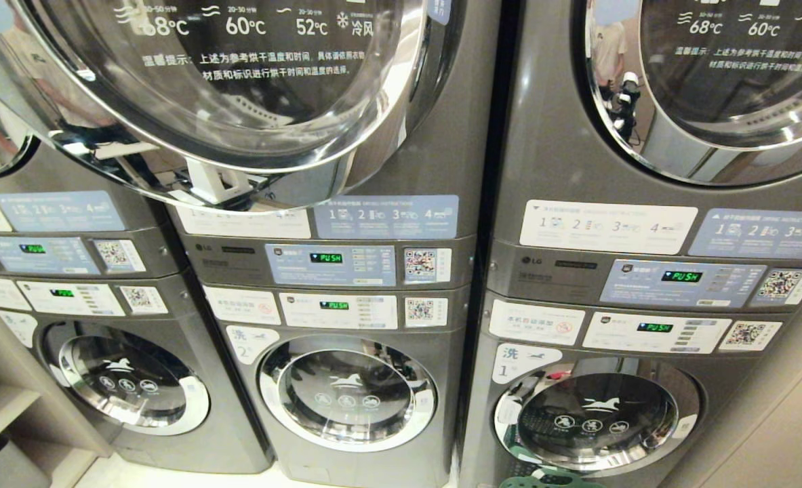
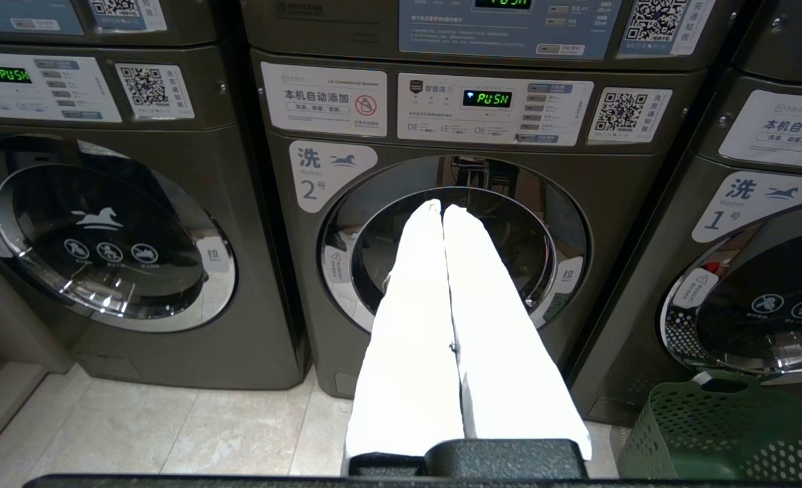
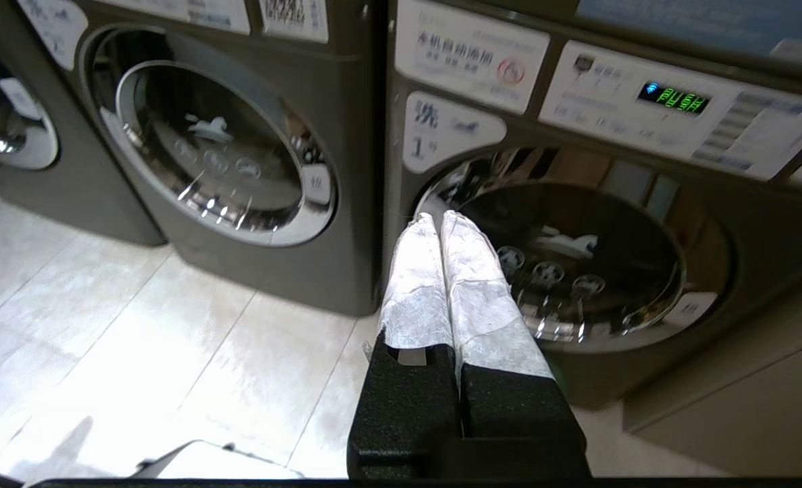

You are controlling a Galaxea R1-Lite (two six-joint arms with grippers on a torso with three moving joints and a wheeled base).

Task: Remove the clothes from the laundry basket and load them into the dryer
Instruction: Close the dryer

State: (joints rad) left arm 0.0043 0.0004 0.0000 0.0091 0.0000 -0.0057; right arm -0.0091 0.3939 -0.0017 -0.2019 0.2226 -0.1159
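- Facing a row of stacked grey machines: dryer (image 1: 224, 88) above with its chrome-rimmed round door swung open, washer number 2 (image 2: 451, 257) directly beneath it, door closed
- Second stack to the right, upper door (image 1: 733, 74) closed, washer number 1 (image 3: 570, 264) below it also closed
- Green "PUSH" lit on the control panels (image 1: 329, 264) between upper and lower machines
- Left gripper (image 2: 443, 207) aimed at the door of washer number 2, white-wrapped jaws pressed together, nothing between them
- Right gripper (image 3: 439, 218) low above the tiled floor (image 3: 136, 339), pointed at the left rim of washer number 1, jaws together and holding nothing
- Green perforated laundry basket (image 2: 719, 427) standing on the floor just in front of washer number 1, touching or nearly touching its base
- Contents of the basket hidden; clothes not visible anywhere
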